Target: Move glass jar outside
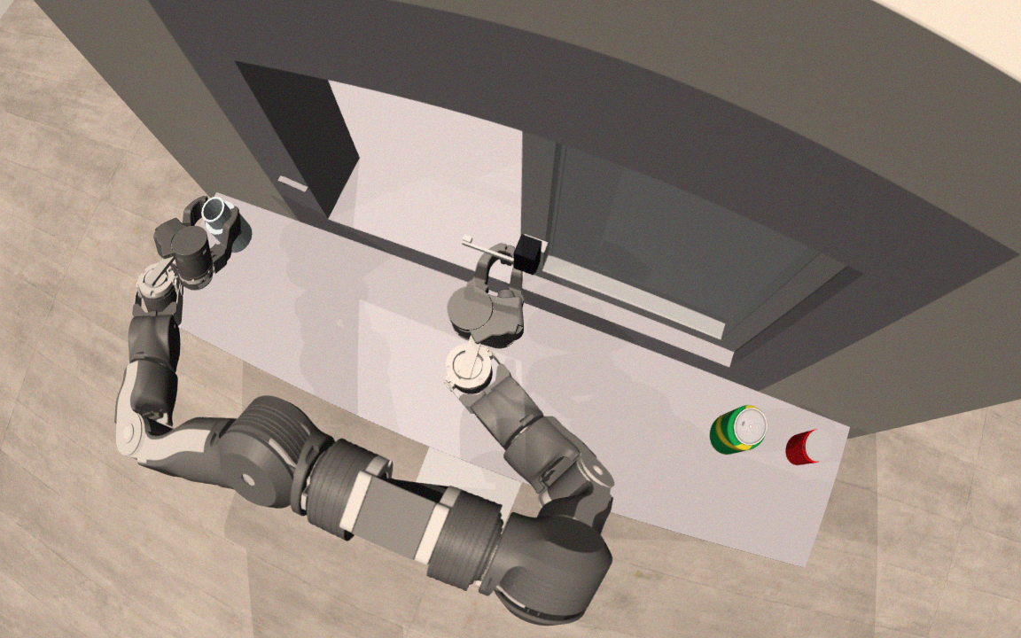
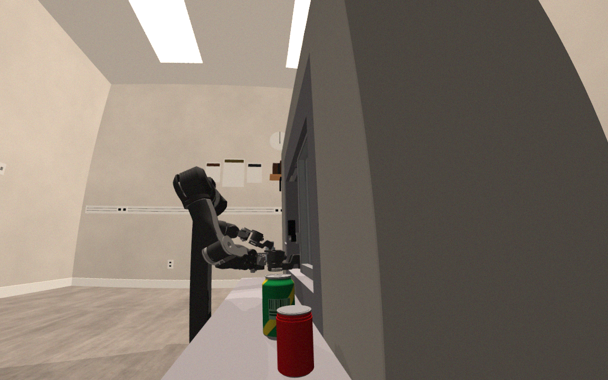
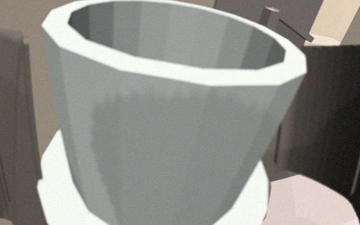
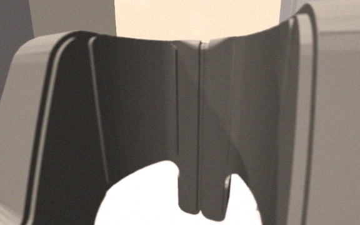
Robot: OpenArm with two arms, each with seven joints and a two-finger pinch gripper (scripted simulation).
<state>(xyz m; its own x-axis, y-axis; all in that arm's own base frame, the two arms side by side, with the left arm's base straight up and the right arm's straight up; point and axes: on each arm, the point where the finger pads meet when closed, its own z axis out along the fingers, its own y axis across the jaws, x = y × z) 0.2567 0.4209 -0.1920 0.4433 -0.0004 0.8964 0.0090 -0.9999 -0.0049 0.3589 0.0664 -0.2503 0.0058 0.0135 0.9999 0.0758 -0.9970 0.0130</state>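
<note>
The left gripper (image 1: 215, 219) (image 3: 167, 125) (image 2: 269, 245) held the glass jar (image 1: 214, 213) (image 3: 174, 131) over one end of the tabletop (image 1: 300, 277) (image 2: 240, 330). The right gripper (image 1: 508, 252) (image 2: 293, 260) (image 4: 199, 125) was shut tight beside the black block (image 1: 527, 253), and the window (image 1: 657, 237) (image 2: 303, 203) was open.

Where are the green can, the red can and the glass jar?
Green can (image 1: 727, 432) (image 2: 271, 289): top and exterior views, side.
Red can (image 1: 799, 447) (image 2: 294, 344): same views, side.
Glass jar (image 1: 216, 223) (image 3: 174, 134): top and left wrist views, side wall.
</note>
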